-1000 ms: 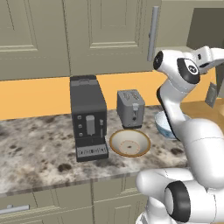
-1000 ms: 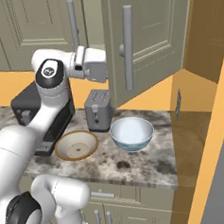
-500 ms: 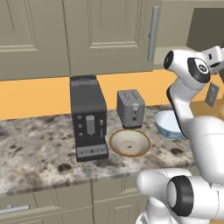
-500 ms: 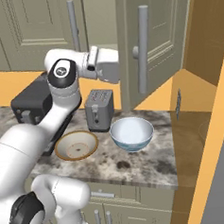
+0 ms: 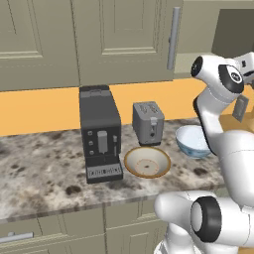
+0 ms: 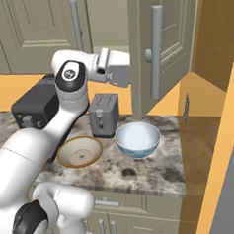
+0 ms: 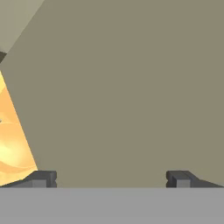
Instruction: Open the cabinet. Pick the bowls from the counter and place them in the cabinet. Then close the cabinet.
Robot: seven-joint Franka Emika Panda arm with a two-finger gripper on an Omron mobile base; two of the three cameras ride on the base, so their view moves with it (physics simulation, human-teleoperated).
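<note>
We see the gripper (image 7: 111, 178) w/ its two dark tips far apart, so it's wide open and holds nothing. In the hand view a flat grey-beige face sits right in front of the tips, w/ a slice of orange wall at the left.

In the right base view the white arm (image 6: 72, 87) reaches up and to the right, and its hand end goes behind the edge of the cabinet's (image 6: 163, 41) right door. That door is swung out toward us, w/ its long silver handle (image 6: 155, 52) on the front. The left door (image 6: 38, 25) looks shut, w/ its own handle (image 6: 76, 25) beside the gap. Btwn the two doors we see a bit of the pale inside.

Both bowls sit on the counter (image 6: 152, 173), below the cabinet. The tan bowl (image 6: 81, 152) is on the left, near the front edge. The white & blue bowl (image 6: 137, 139) is just to its right, close but not touching as far as we can tell. A silver toaster (image 6: 104, 115) stands behind them, by the wall. A black coffee machine (image 5: 100, 134) stands left of the toaster.

In the left base view the tan bowl (image 5: 147, 162) sits right of the coffee machine, and the white & blue bowl (image 5: 192, 141) is partly hidden by the arm (image 5: 218, 94).
</note>
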